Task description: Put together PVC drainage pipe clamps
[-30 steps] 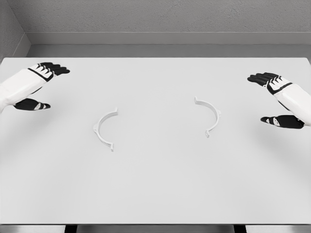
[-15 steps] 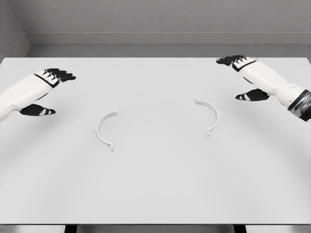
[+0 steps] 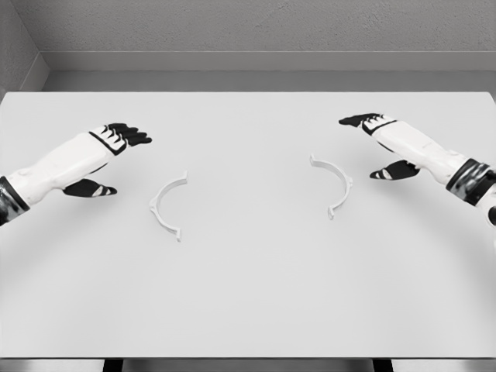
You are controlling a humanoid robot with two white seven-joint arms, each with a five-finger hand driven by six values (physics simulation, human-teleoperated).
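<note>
1. Desk (image 3: 248, 302): white, flat, carrying two loose clamp halves and nothing else visible.
2. Left clamp half (image 3: 165, 204): thin white semicircular band with small end tabs, lying flat left of centre, its open side facing the middle of the desk.
3. Right clamp half (image 3: 334, 186): matching band, lying flat right of centre, open side facing the left one. The two halves are well apart and not joined.
4. Left hand (image 3: 101, 159): above the desk, up and to the left of the left clamp half, fingers extended, thumb spread below; it holds nothing and touches neither part.
5. Right hand (image 3: 384, 143): near the right clamp half, on its outer side, fingers extended, thumb dropped; empty, not in contact.
6. Risk, grasp: the bands are thin and lie flush on the desk, so fingertips would likely skid over them or push them away rather than get under an edge.
7. Risk, rotation: a nudge at one tab could spin a half, leaving the open sides no longer facing each other.
8. Risk, mating: if the halves meet tilted or offset, the end tabs probably will not line up and the clamp will not close.
</note>
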